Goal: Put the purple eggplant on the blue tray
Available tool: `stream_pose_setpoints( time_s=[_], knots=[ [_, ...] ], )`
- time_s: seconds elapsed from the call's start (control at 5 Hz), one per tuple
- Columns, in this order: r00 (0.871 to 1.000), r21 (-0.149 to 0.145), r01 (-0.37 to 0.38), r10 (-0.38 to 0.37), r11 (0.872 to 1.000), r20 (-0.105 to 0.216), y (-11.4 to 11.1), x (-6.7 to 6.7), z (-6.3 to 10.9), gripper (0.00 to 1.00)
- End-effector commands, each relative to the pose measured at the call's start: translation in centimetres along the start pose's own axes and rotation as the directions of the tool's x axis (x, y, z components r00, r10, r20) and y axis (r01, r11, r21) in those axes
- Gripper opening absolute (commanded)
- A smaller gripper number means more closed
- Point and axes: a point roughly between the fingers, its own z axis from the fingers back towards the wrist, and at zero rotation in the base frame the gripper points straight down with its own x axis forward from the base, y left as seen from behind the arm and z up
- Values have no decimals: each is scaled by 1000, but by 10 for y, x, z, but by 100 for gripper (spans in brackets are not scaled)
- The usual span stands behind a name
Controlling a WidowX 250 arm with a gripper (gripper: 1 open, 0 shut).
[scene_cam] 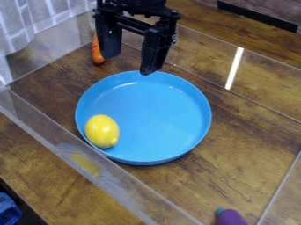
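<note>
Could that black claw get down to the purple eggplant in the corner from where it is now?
Probably yes. The gripper hangs open above the far rim of the blue tray, holding nothing. The purple eggplant lies on the wood at the near right, partly cut off by the picture's edge. Nothing stands between them, except the tray with its lemon.

Scene is evenly and brightly lit from above. A long white glare streak is seen on the clear panel (235, 68) at right, with softer sheen across the wooden tabletop (253, 132). A soft shadow is cast outside the blue tray (177, 119) below its near rim. Resolution is low; edges are rendered soft. The gripper (129, 54) is slightly blurred. Bottom corners are dim.
</note>
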Motion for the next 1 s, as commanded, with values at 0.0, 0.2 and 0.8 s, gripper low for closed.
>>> stream_pose_setpoints(
  time_s=[0.0,0.2,0.8],
  knots=[
    [1000,-1,-15,15,1000,-10,-8,-3,-9,100],
    [999,-3,-30,30,1000,-20,-15,-6,-18,100],
    [967,20,254,-254,967,22,-71,-30,-63,100]
  ],
)
